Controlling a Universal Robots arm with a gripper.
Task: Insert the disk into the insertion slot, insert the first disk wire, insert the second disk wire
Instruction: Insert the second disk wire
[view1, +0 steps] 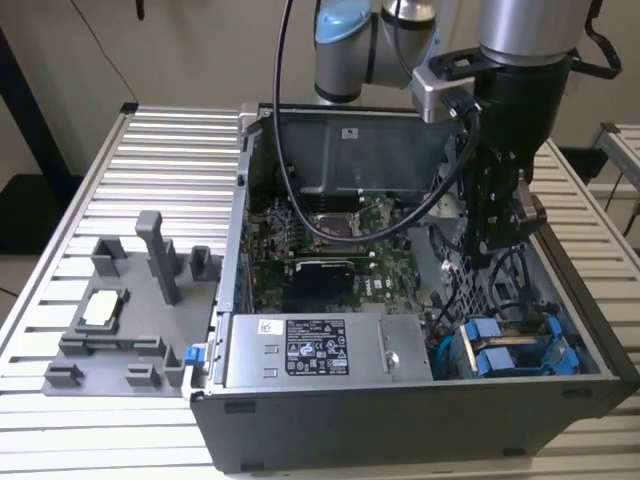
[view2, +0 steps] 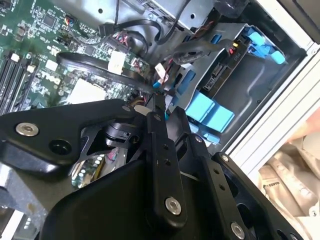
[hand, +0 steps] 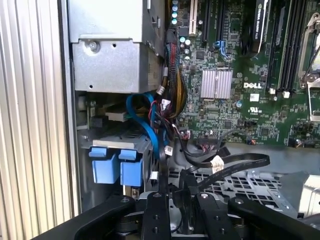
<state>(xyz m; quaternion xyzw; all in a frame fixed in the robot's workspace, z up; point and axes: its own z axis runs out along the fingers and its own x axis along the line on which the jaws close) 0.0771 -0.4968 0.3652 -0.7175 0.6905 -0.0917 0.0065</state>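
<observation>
ROBOT ARM AT WORK IN AN OPEN COMPUTER: The gripper (view1: 487, 255) hangs inside a black computer case (view1: 400, 410) that stands on a slatted metal table (view1: 160, 150), right of centre in the exterior view. Whether it is open or clamped on anything cannot be told. The disk (view1: 500, 357), in its blue carrier, sits at the lower right of that frame, just below the gripper, within the grey insertion slot (view2: 255, 87). In the first wrist view a blue cable (hand: 151, 137) loops above the carrier's tabs, and a black wire (hand: 240, 164) with a white tag runs toward the gripper below the green motherboard (hand: 240, 100). A grey fixture (view1: 120, 335) lies on the table at the exterior view's left.
</observation>
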